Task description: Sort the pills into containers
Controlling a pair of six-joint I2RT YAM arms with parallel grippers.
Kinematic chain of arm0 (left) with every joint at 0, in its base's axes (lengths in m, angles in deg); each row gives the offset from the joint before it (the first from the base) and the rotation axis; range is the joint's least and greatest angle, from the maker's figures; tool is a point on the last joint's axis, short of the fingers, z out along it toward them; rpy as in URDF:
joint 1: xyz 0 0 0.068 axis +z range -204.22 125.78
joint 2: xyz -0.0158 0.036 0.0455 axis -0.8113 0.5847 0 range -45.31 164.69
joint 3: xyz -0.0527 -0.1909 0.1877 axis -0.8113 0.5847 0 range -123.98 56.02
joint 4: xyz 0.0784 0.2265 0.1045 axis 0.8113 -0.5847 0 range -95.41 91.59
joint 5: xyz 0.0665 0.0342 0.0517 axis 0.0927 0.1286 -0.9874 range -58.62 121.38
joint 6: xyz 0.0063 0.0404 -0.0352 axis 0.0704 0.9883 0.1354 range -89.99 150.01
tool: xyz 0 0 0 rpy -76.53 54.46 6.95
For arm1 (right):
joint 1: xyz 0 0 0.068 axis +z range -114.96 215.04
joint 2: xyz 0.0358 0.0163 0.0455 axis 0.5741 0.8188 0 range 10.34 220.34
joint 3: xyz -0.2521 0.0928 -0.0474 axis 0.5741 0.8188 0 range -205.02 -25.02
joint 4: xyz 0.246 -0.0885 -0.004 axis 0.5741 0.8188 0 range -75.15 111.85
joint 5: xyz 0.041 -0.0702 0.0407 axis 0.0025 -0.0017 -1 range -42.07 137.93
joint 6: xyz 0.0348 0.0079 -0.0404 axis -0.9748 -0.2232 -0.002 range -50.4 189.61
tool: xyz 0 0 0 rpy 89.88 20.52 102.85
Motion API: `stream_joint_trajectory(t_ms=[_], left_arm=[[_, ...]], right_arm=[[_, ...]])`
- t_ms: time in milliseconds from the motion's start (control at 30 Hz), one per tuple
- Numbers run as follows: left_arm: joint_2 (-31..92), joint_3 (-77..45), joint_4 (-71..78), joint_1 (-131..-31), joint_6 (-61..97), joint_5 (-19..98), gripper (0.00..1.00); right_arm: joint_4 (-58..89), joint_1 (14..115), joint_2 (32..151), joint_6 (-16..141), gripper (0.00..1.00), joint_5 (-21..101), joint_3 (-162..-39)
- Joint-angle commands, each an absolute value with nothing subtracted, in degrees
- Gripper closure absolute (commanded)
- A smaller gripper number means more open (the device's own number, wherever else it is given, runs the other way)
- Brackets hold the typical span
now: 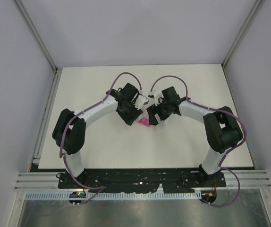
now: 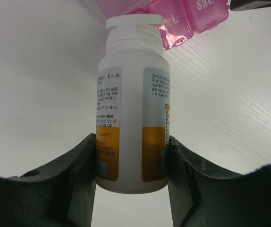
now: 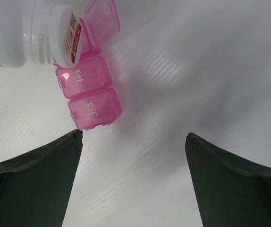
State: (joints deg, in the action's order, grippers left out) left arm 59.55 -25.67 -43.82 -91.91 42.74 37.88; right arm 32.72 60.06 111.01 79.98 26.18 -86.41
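The pill box [image 3: 88, 94] lies about midway between the left and right edges of the bench [image 1: 79, 85], a little nearer its near edge, with my two grippers on either side. The cells marked Fri and Sat are shut. The cell beyond Fri has its lid [image 3: 102, 19] flipped up. No pills show in any view.

My left gripper [image 2: 131, 142] is clamped on the bottle [image 2: 133, 118], with my fingers pressing its lower body from both sides, across the label. The bottle is tipped so its neck points at the open cell. From the right wrist the mouth sits just over that cell, though I cannot tell whether it touches. The white cap is still on the neck. A printed sticker [image 3: 71, 33] lies on top of the cap, which covers the mouth.

My right gripper [image 3: 134, 136] is spread wide and holds nothing. One fingertip [image 3: 71, 142] is just beside the Sat end, not touching it.

I take the pour to come once the cap is open. I grip the bottle low, so a small wrist turn swings the mouth far, and I should roll slowly. The mouth should stay centred over the open cell and off the raised lid. The box looks light and likely to slide, so my right fingers could brace its Sat end first. Gentle tilts should let out a few pills, not a spill.
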Motion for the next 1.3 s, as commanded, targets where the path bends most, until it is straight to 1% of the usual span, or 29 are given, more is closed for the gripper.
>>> stream_joint_trajectory(t_ms=[0,767,1267], left_arm=[[59.7,-28.5,-45.0,-92.3,43.7,37.5,1.0],[59.8,-29.0,-46.5,-92.3,44.2,37.8,1.0],[58.1,-25.7,-42.9,-92.4,43.9,38.3,1.0]], right_arm=[[32.1,59.8,110.9,79.9,0.06,25.4,-88.6],[32.0,59.9,110.9,79.9,0.06,25.3,-88.6],[32.2,59.7,111.0,79.9,0.07,25.2,-88.7]])
